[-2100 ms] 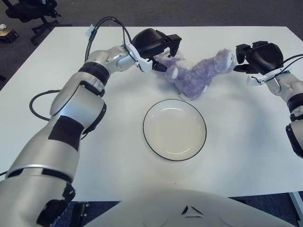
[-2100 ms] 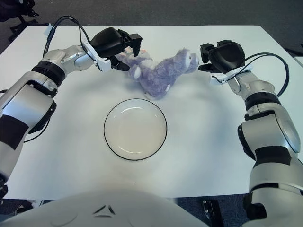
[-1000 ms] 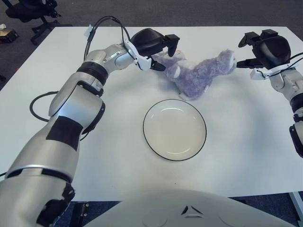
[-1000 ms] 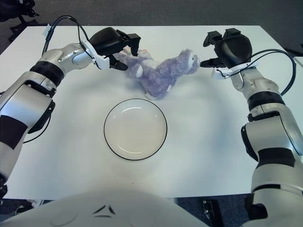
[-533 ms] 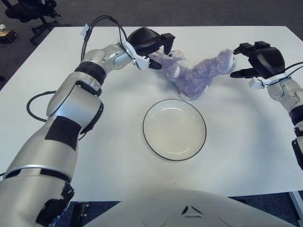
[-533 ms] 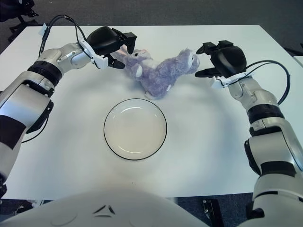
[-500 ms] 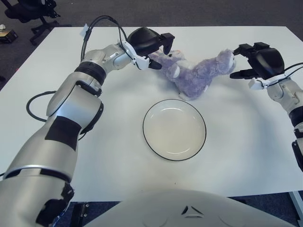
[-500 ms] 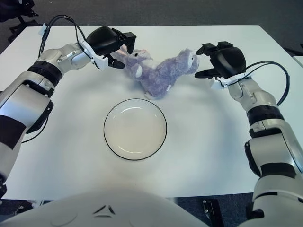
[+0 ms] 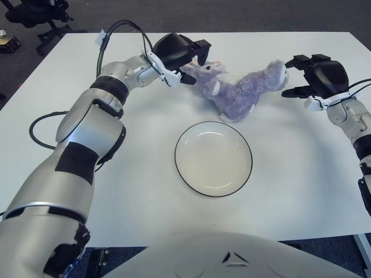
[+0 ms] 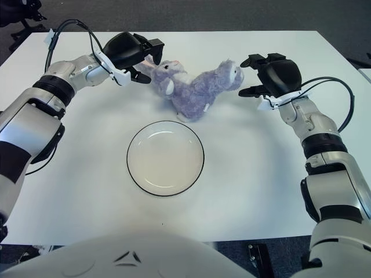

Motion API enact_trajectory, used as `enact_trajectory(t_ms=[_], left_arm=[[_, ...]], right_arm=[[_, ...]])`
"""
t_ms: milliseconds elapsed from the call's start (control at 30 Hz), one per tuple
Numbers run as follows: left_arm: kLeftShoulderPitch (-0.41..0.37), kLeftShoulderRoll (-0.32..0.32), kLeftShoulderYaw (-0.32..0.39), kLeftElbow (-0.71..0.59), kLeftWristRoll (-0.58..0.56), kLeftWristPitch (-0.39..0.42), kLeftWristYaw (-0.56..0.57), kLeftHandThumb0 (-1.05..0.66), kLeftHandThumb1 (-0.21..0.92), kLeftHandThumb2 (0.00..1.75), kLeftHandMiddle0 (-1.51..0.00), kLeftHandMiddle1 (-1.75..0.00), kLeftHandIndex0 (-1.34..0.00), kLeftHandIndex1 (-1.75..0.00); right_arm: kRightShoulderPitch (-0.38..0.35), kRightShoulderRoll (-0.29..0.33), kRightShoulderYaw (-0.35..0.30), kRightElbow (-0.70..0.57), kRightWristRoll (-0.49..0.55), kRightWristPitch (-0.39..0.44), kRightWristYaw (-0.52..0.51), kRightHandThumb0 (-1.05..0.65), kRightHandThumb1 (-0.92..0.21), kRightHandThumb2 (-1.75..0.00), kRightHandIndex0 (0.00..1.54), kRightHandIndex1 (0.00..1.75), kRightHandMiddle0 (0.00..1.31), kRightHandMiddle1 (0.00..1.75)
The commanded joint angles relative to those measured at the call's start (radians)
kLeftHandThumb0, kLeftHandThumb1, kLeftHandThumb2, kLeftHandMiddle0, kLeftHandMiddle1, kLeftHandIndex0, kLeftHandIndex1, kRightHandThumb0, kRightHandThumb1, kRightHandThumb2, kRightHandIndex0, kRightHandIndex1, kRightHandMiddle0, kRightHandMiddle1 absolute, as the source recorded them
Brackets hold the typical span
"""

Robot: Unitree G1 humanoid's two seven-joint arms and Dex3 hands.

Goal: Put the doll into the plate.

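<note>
A purple plush doll lies on its side on the white table, just beyond the plate. The white plate with a thin dark rim sits empty at the table's middle. My left hand is at the doll's left end, its dark fingers nearly closed beside the plush. My right hand is at the doll's right end by the feet, fingers spread above and below it, a small gap showing.
The white table reaches to all sides of the plate. A black office chair stands on the dark floor beyond the far left corner. My own torso fills the bottom edge.
My right hand opened wider and shifted slightly by the doll's feet. My left hand slid slightly left along the doll's end. The doll and plate stayed put.
</note>
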Motion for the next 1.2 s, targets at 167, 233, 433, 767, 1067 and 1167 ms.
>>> enact_trajectory(t_ms=[167,233,433,767,1067,1167], left_arm=[[-0.017,0.017,-0.016,-0.004,0.016,0.021,-0.011,-0.61,0.91,0.04,-0.37,-0.06,-0.28,-0.18],[-0.017,0.017,-0.017,-0.004,0.015,0.021,-0.011,-0.63,0.92,0.03,-0.36,-0.02,-0.27,-0.14],[-0.025,0.004,-0.026,0.026,0.014,0.008,-0.057,-0.71,0.91,0.01,-0.21,0.00,-0.25,-0.09],[-0.027,-0.013,-0.038,0.043,0.022,0.011,-0.066,-0.73,0.91,0.00,-0.14,0.00,-0.25,-0.06],[-0.027,-0.043,-0.078,0.066,0.056,0.020,-0.027,-0.74,0.90,0.00,-0.03,0.00,-0.22,-0.03],[-0.028,-0.044,-0.080,0.068,0.057,0.020,-0.024,-0.74,0.90,0.00,-0.03,0.00,-0.22,-0.03]], right_arm=[[0.035,-0.021,-0.035,-0.047,0.022,0.026,0.054,-0.48,-0.88,0.00,0.67,0.47,0.50,0.62],[0.037,-0.020,-0.039,-0.051,0.020,0.027,0.058,-0.48,-0.88,0.00,0.67,0.46,0.50,0.62],[0.074,-0.023,-0.062,-0.106,0.041,0.075,0.139,-0.48,-0.88,0.00,0.67,0.45,0.49,0.61],[0.111,-0.021,-0.091,-0.181,0.060,0.133,0.206,-0.48,-0.88,0.00,0.67,0.44,0.49,0.59],[0.153,-0.015,-0.122,-0.267,0.082,0.205,0.284,-0.49,-0.90,0.00,0.67,0.38,0.48,0.54],[0.157,-0.014,-0.126,-0.276,0.082,0.212,0.290,-0.49,-0.90,0.00,0.67,0.37,0.48,0.53]])
